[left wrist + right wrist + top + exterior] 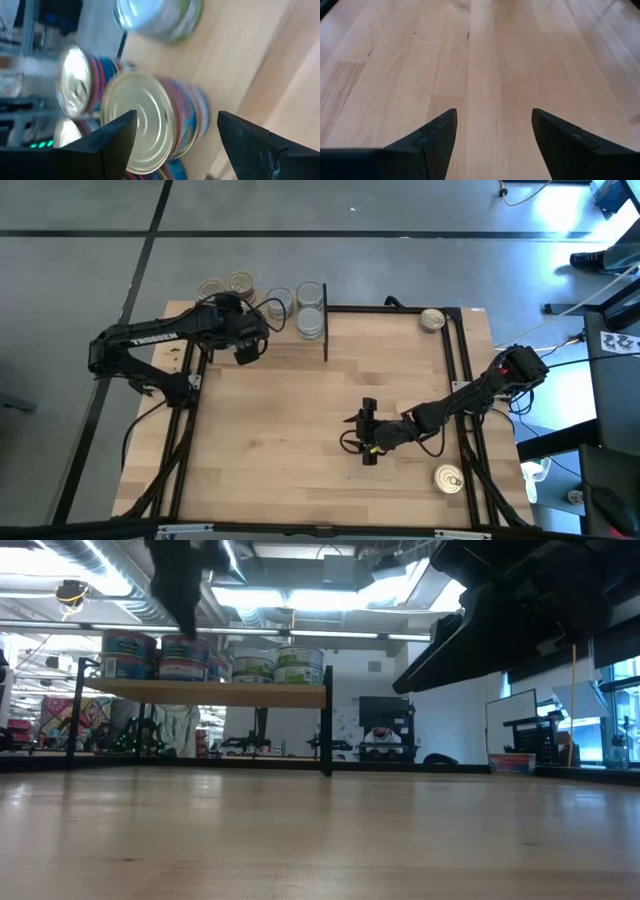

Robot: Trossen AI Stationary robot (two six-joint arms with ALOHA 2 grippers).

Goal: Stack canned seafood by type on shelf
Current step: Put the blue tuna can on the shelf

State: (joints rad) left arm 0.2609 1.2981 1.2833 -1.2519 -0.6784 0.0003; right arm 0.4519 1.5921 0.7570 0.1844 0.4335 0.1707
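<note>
Mostly round metal tins (137, 125) on wooden shelf (205, 693)

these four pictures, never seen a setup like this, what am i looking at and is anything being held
It is one moment seen by four cameras. The picture from above shows a wooden table with two dark robot arms. The level picture looks across the tabletop at a low wooden shelf carrying stacked seafood tins. The other two pictures come from cameras on each arm's wrist, looking out between its two fingers.

The left claw is over the shelf, open, with a blue-labelled tin stack in front of it; it does not appear to be gripping it. The right claw hangs open over bare wood mid-table, holding nothing.

Two tins are off the shelf: one at the far right corner, one near the front right edge.
</note>
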